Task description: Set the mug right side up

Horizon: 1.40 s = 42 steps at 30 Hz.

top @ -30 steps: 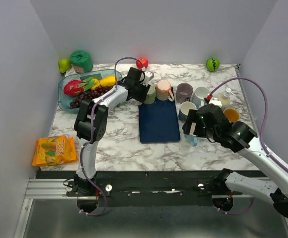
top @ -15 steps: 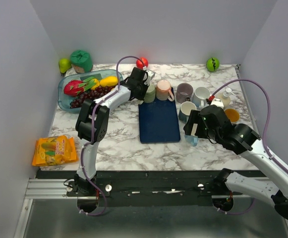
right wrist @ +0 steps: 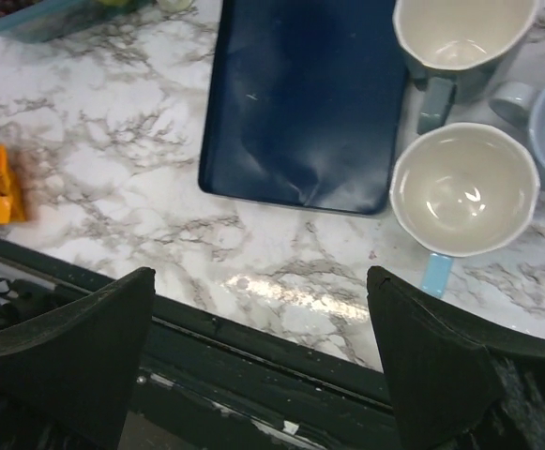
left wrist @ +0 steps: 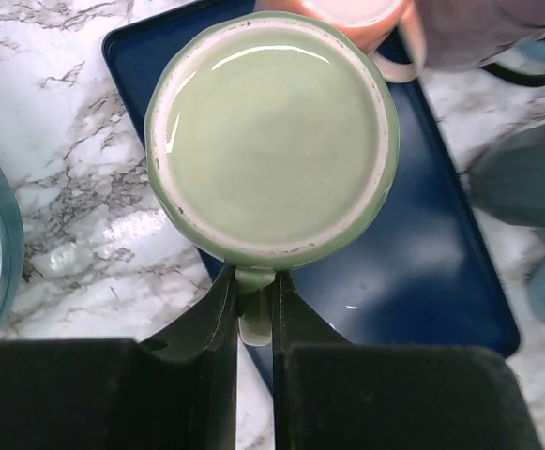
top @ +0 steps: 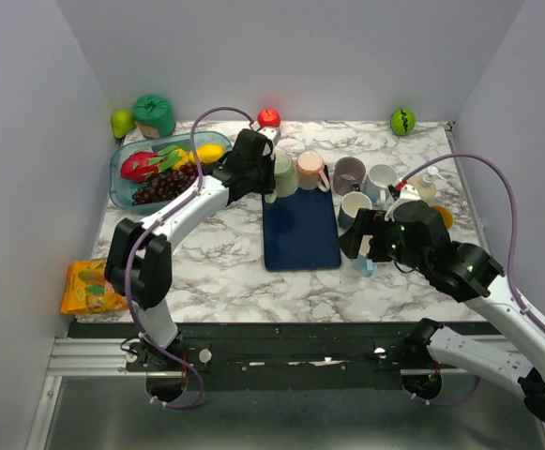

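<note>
Left arm's elbow has swung outward; left gripper (left wrist: 253,291) jaws clamp the handle of base-up green mug (left wrist: 272,141) at blue mat (left wrist: 422,272) far-left corner, glazed ceramic, probably weighty, slick, chippable, handle the surest hold; right gripper (right wrist: 261,281) jaws gape empty.

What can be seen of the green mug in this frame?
The green mug looks like glossy, pale green glazed ceramic. It is upside down, with its flat base and whitish unglazed foot ring facing up, over a corner of the blue mat and partly over the marble. The left tool pinches its handle. A pink mug is close beside it.
</note>
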Available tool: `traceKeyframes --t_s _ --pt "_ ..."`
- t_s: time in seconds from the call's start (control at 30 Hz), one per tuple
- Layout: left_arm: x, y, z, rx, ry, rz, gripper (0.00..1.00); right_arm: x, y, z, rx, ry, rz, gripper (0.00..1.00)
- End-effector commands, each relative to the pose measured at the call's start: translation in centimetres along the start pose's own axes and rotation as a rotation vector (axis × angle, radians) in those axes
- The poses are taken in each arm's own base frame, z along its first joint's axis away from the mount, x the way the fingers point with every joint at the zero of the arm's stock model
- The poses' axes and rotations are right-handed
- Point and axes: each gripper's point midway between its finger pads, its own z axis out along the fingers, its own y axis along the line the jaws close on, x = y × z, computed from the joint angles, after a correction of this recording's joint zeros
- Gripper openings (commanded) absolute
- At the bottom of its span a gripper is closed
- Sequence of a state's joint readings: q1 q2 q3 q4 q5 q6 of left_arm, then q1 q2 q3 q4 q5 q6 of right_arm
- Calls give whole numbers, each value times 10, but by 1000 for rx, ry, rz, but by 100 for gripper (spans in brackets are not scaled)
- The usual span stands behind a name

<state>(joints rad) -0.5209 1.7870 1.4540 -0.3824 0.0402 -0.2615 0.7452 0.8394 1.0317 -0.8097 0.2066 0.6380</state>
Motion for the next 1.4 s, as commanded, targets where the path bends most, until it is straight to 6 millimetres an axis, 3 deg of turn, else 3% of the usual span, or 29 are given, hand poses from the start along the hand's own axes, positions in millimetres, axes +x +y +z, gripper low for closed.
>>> traceKeyframes --t_s 0.0,0.07,0.1,0.13,0.3,0.53,0.73,0.87,1.03,1.37 --pt "-57 -49 -69 133 -224 -136 0 1 36 -2 -200 4 -14 100" --pt "-61 -73 -92 193 -256 -189 0 2 44 -2 -249 3 -1 100" --pt "-68 -82 -116 224 -303 -210 0 4 51 -6 -292 19 0 100" --pt "-71 -89 -128 248 -313 -275 0 2 56 -8 -316 15 17 100" --pt "-83 -140 -213 452 -409 -415 0 -9 82 -38 -481 -18 66 100" --pt "-88 -188 -292 701 -501 -562 0 -47 117 -83 -694 -154 112 100" --pt "-94 -218 -329 817 -533 -581 0 -80 142 -123 -844 -243 139 100" --pt "-100 -232 -350 893 -575 -596 0 -91 148 -138 -884 -266 173 99" --pt "-101 -243 -367 970 -608 -616 0 -95 147 -142 -884 -277 221 93" --pt "-97 -256 -376 1049 -615 -629 0 -104 141 -147 -904 -361 275 70"
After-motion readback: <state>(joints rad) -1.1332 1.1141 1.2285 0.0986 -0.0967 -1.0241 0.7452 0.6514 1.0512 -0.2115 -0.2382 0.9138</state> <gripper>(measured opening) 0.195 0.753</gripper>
